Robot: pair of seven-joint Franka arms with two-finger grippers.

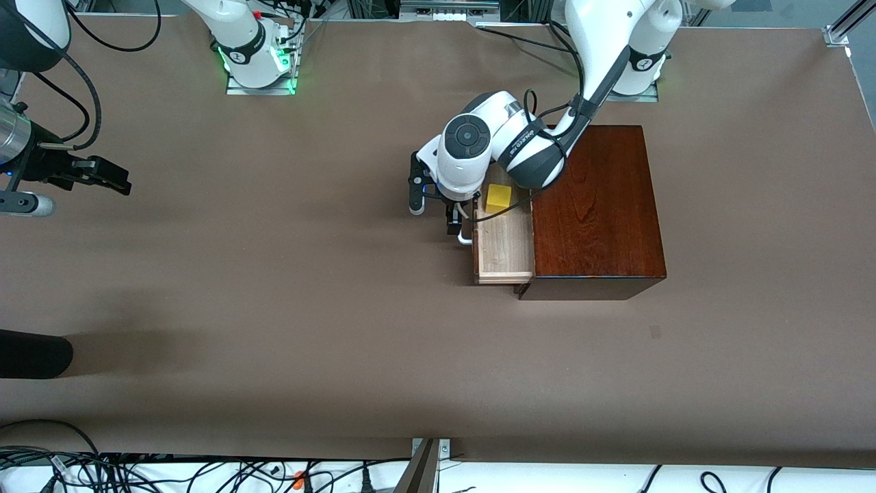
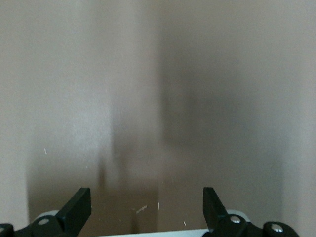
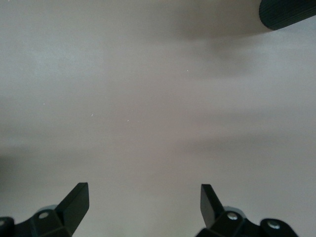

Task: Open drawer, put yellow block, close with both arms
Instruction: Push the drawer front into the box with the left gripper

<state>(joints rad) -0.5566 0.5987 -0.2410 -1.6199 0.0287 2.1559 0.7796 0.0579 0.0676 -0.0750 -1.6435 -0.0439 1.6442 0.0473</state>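
The drawer point(image 1: 505, 250) stands pulled out of the dark mahogany box point(image 1: 595, 205) toward the right arm's end of the table. The yellow block point(image 1: 498, 197) lies in the pale tray, at the end farther from the front camera. My left gripper point(image 1: 434, 207) hangs low just in front of the drawer's front, at the white loop handle point(image 1: 465, 237). It is open, and its wrist view shows the handle between the fingers point(image 2: 79, 207). Open and holding nothing as well, my right gripper point(image 1: 102, 175) waits over bare table at the right arm's end.
A dark rounded object point(image 1: 33, 356) juts in over the table's edge at the right arm's end, nearer the front camera; it also shows in the right wrist view point(image 3: 289, 12). Cables run along the table's near edge point(image 1: 205, 472).
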